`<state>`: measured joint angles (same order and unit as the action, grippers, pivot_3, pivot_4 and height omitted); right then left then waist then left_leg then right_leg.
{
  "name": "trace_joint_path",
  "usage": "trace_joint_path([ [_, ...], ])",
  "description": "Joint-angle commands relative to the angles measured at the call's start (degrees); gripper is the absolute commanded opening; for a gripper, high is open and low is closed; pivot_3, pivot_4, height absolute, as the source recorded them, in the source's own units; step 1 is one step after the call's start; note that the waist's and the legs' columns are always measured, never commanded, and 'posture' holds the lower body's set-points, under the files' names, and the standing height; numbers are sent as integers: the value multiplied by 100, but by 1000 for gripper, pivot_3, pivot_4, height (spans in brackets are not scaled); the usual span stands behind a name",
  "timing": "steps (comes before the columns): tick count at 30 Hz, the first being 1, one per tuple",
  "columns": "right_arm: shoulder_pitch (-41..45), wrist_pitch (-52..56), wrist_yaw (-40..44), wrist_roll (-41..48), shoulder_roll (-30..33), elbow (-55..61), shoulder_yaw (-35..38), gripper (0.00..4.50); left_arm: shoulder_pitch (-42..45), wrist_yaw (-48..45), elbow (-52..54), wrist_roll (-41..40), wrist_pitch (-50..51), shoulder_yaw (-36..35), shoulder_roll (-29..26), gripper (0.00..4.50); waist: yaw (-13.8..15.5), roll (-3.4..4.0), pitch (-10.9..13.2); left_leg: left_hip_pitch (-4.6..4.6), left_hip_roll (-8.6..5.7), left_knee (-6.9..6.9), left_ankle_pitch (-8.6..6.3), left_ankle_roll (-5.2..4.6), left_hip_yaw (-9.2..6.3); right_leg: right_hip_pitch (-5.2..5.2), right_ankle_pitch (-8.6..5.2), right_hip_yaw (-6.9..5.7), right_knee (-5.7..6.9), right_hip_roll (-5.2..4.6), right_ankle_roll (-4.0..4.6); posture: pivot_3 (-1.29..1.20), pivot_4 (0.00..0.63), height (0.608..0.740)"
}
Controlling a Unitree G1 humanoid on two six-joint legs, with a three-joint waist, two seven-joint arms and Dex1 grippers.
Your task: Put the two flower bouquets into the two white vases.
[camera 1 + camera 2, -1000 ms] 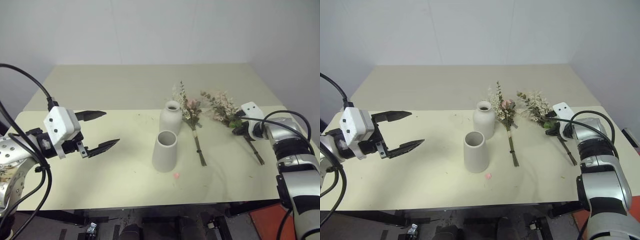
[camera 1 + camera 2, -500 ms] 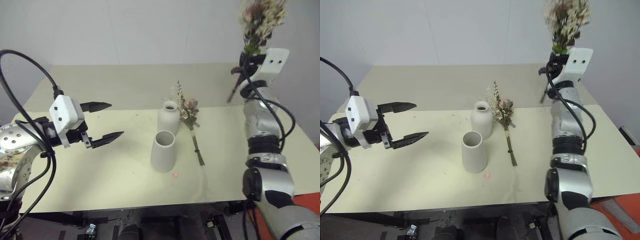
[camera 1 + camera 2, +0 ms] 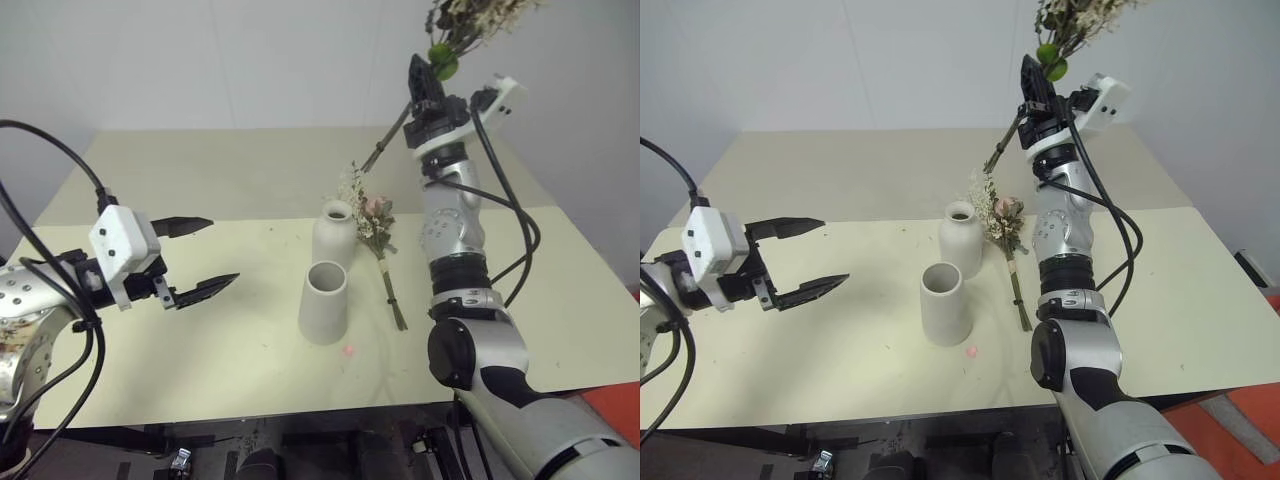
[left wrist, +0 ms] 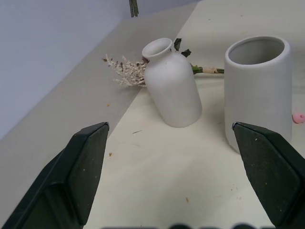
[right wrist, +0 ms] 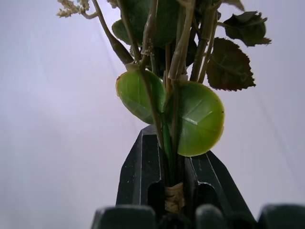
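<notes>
Between my right fingers: my right gripper (image 3: pixel 420 78) is clenched on the tied stems of one dried bouquet of cream sprigs and green leaves (image 3: pixel 470 15), at the twine binding, as the right wrist view shows (image 5: pixel 174 195).
Axis of the held bouquet: blooms up and away from me, brown stem ends (image 3: pixel 385 148) trailing down and to my left, so the long axis runs on a slant, not plumb.
Where the stems must go: both vases stand below the stem ends and to their left; the nearer mouth, by my judgement, is that of the matte off-white bottle vase with the narrow neck (image 3: pixel 334 232).
Other vase: the wide-mouthed off-white cone vase (image 3: pixel 326 301) stands just in front of the bottle vase, nearer to me.
What the move turns on: I judge the stems need bringing upright, ends down, over a mouth before lowering; the narrow neck leaves little room, the cone's mouth much more.
Left fingers: my left gripper (image 3: pixel 205 256) hangs released, fingers spread and holding nothing, well to the left of the vases and pointing toward them.
Second bouquet: a dried bunch with a pink bloom and cream sprigs (image 3: pixel 377 230) lies flat on the pale desk (image 3: pixel 560 290), just right of the bottle vase, blooms away from me, stems toward me.
Nearer arm: the lying bouquet is closer to my right arm than to my left.
Count: two bouquets, one held and one on the desk; two vases, both empty.
</notes>
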<state>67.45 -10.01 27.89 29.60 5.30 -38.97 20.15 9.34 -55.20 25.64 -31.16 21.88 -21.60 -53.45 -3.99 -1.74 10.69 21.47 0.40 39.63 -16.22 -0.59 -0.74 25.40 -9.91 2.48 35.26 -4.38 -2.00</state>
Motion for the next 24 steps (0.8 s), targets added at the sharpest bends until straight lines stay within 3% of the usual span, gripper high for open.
trace_joint_path([
  [1, -58, 340, 183, 239, -81, 823, -196, 199, -165, 93, 335, -111, 82, -352, -60, 4500, 6, 1, 0, 1, 0, 0, 0, 0, -1, 1, 0, 0, 0, 0, 0, 0, 150, 740],
  [11, -908, 962, -56, 253, -363, 2221, -648, 199, -172, 152, 372, -112, 135, -363, -66, 4500, 8, 1, 1, 2, -1, -1, 1, 2, -2, 4, 0, -3, 5, 1, 1, 0, 150, 740],
  [24, -1185, 1002, -40, -14, -331, 2201, -963, 199, 173, -72, 36, 28, -47, -29, -128, 4500, 1, 2, 1, 1, -1, -2, 2, 3, 1, 7, -1, -3, 7, 2, 1, 0, 150, 740],
])
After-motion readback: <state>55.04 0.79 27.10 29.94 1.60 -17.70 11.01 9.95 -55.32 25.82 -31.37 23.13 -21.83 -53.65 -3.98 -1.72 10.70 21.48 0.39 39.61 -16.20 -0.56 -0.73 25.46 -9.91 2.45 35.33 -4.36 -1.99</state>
